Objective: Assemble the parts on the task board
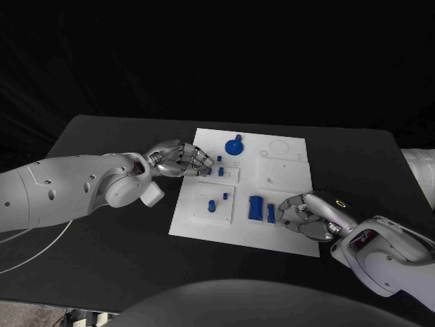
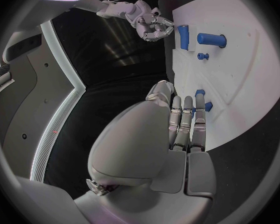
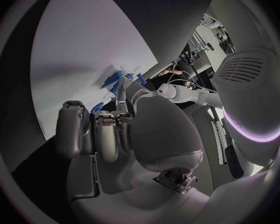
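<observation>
The left hand [image 1: 183,159] hovers over small blue pegs [image 1: 221,160] at the white task board's [image 1: 286,178] edge, while the right hand [image 1: 306,216], its grasp unclear, hovers beside blue blocks [image 1: 261,208].

The left hand [image 1: 183,159] hides whatever its fingers [image 2: 187,122] touch.

Task board [image 1: 282,178] lies mid-tabletop [image 1: 110,136], tilted. Left hand [image 1: 183,160] at the board's 9 o'clock edge, fingers over two small blue pegs [image 1: 221,161]. Blue round part [image 1: 234,146] at board's 11 o'clock. Right hand [image 1: 309,216] at 5 o'clock corner, just beside two upright blue blocks [image 1: 262,208]. Small blue pieces [image 1: 213,204] at 7 o'clock.
</observation>
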Robot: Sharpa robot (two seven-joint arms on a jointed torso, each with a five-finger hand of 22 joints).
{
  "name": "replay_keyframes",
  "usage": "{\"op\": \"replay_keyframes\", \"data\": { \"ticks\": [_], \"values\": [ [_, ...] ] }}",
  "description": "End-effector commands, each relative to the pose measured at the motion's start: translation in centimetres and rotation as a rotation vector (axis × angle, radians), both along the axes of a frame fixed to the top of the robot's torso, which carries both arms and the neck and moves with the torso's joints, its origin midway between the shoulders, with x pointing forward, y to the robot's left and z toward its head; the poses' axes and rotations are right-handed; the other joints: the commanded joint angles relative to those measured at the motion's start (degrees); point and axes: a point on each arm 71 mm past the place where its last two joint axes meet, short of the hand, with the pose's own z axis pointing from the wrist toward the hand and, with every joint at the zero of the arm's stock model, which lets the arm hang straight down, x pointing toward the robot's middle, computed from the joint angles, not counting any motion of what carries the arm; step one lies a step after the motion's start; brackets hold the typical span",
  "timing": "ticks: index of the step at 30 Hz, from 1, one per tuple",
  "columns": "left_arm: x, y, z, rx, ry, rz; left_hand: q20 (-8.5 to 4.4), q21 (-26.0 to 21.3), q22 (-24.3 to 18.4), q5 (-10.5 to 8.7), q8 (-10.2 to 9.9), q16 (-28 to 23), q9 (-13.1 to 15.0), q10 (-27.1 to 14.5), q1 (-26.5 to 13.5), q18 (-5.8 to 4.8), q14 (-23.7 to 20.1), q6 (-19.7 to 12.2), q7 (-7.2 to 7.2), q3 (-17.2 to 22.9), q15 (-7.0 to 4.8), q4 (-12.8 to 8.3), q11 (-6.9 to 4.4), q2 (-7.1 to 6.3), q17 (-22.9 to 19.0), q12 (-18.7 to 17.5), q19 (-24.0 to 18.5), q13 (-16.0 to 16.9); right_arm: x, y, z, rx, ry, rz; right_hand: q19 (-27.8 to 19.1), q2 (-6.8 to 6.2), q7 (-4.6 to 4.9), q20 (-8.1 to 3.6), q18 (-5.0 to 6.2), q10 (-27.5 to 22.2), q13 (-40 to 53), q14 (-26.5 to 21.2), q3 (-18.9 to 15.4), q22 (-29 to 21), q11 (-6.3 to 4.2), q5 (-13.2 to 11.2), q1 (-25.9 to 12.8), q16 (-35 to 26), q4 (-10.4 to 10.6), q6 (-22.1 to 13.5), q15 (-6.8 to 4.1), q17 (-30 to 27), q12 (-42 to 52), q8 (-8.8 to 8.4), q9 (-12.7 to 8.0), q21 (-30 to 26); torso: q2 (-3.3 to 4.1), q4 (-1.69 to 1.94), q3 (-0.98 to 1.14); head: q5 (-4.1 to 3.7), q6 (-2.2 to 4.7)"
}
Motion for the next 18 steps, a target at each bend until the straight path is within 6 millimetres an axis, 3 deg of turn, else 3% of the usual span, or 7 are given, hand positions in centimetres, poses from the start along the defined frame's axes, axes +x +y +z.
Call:
{"op": "replay_keyframes", "data": {
  "ticks": [1, 5, 18],
  "values": [
    [-0.1, -0.2, 0.1, -0.012, -0.006, -0.014, 0.22, 0.3, 0.1, 0.18, 0.1, 0.2, 0.0, 0.4, 0.3, 0.10, 0.3, 0.0, 0.26, 0.4, 0.18, 0.1, -0.11, 0.05, 0.0, -0.1, 0.0, 0.0, 0.1, 0.1, -0.2, 0.012, 0.010, -0.012, -0.4, -0.15, 0.44, -0.01, -0.64, 6.0, 15.1, 6.2, 0.6, 10.7, -0.20, 2.4, 0.9, 0.2, 0.2, -0.1, -0.06, 15.1, 0.2, 0.56, -0.1, -0.3, 0.02, -0.02, 0.03, -0.01, 0.01],
    [-0.1, -0.1, 0.1, -0.011, -0.006, -0.014, 0.22, 0.3, 0.1, 0.18, 0.1, 0.2, 0.0, 0.4, 0.3, 0.10, 0.3, 0.0, 0.26, 0.4, 0.18, 0.1, -0.11, 0.05, 0.0, -0.1, 0.0, 0.0, 0.3, 0.2, -0.5, 0.015, 0.034, -0.022, -0.7, -0.27, 0.83, 0.19, -0.59, 6.0, 15.1, 6.2, 1.2, 10.6, 0.13, 5.6, 1.2, 0.2, 0.4, -0.6, 0.20, 15.1, 0.2, 1.06, -0.2, -0.6, 0.01, 0.00, 0.03, 0.09, 0.01],
    [-0.2, -0.2, 0.1, -0.009, -0.002, -0.017, 0.23, 0.4, 0.1, 0.19, 0.1, 0.2, 0.0, 0.4, 0.3, 0.10, 0.4, 0.0, 0.27, 0.4, 0.20, 0.1, -0.09, 0.05, -0.1, -0.2, 0.0, -0.1, 0.6, 0.7, -1.4, 0.015, 0.082, -0.038, -1.0, -0.11, 0.93, 0.35, -0.46, 6.0, 15.1, 6.2, 1.3, 10.4, 0.33, 5.6, 1.0, 0.2, 0.8, -1.2, 0.38, 15.1, 0.2, 1.19, -0.3, -1.1, 0.01, -0.01, 0.02, 0.23, 0.01]
  ]
}}
